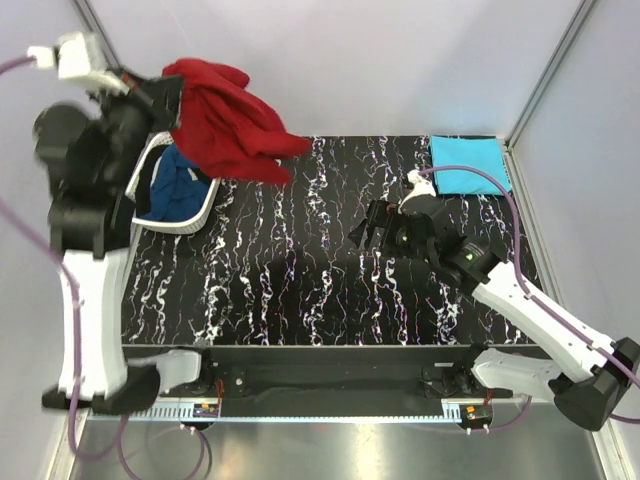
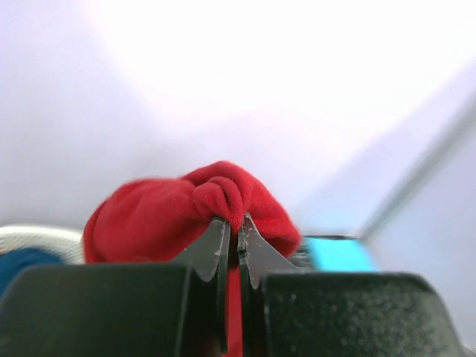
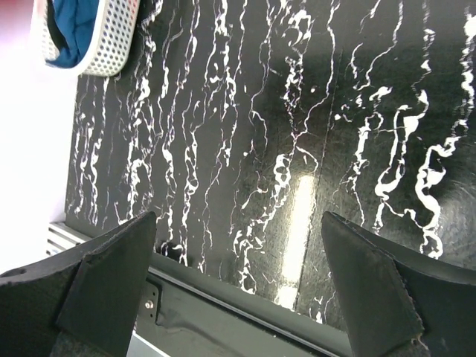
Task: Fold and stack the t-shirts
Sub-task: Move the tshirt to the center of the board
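My left gripper [image 1: 172,98] is raised high at the far left and is shut on the deep red t-shirt [image 1: 225,120], which hangs bunched from it above the table's far left. In the left wrist view the red cloth [image 2: 186,212] is pinched between the closed fingers of that gripper [image 2: 234,223]. The dark blue t-shirt [image 1: 178,185] lies crumpled in the white basket [image 1: 200,213]; it also shows in the right wrist view [image 3: 74,30]. The turquoise t-shirt [image 1: 468,164] lies folded at the far right corner. My right gripper [image 1: 368,230] is open and empty over the table's middle [image 3: 238,230].
The black marbled table [image 1: 330,290] spreads between the arms. The white lattice basket stands at the far left, under the left arm. Grey walls with metal frame posts [image 1: 545,70] close the back and sides. The table's near edge rail [image 3: 245,309] shows below the right gripper.
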Controlling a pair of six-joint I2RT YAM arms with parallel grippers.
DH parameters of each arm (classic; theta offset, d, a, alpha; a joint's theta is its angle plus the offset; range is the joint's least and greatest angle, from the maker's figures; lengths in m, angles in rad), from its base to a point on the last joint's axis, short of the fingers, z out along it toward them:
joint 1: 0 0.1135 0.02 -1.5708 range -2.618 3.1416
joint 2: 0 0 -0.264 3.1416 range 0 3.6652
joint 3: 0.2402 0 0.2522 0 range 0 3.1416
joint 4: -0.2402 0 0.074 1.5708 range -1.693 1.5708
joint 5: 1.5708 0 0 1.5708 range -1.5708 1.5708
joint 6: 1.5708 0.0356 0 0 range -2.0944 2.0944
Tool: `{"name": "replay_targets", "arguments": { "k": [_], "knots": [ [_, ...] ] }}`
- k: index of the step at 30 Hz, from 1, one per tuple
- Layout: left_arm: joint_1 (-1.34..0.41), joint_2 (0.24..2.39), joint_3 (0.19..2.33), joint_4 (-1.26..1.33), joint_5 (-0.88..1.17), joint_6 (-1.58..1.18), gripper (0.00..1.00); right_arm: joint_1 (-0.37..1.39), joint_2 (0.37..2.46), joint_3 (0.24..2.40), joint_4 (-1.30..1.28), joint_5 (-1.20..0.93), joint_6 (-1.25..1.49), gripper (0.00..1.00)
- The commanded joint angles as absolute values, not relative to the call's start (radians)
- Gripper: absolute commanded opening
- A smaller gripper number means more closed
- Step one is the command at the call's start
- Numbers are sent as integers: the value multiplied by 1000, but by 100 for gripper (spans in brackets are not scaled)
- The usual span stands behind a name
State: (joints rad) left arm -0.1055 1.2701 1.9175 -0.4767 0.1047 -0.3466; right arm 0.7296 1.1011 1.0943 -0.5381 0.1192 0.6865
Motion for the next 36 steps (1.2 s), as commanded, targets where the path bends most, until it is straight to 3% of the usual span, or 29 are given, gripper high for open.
{"name": "replay_targets", "arguments": {
  "k": [1, 9, 10, 13, 15, 19, 26, 30, 36],
  "knots": [
    [-110, 1186, 1725, -352, 383, -540, 0, 735, 1026, 1149, -568, 187, 715, 100],
    [-199, 1095, 958, -184, 494, -612, 0, 735, 985, 1003, -574, 210, 810, 100],
    [-212, 1136, 918, -184, 494, -601, 6, 735, 997, 968, -574, 207, 825, 100],
    [-213, 1269, 859, -256, 515, -526, 23, 736, 1020, 905, -586, 210, 870, 99],
    [-215, 1319, 886, -368, 426, -448, 39, 735, 1037, 887, -604, 225, 903, 99],
    [-305, 1229, 847, -410, 220, -423, 59, 735, 1107, 815, -603, 226, 1018, 98],
    [-405, 1129, 666, -408, 178, -525, 65, 723, 1302, 824, -503, 236, 974, 88],
    [-410, 1083, 534, -371, 176, -609, 69, 568, 1414, 845, -398, 53, 814, 86],
    [-417, 1069, 474, -356, 117, -656, 76, 508, 1495, 894, -336, 2, 629, 76]
  ]
}}
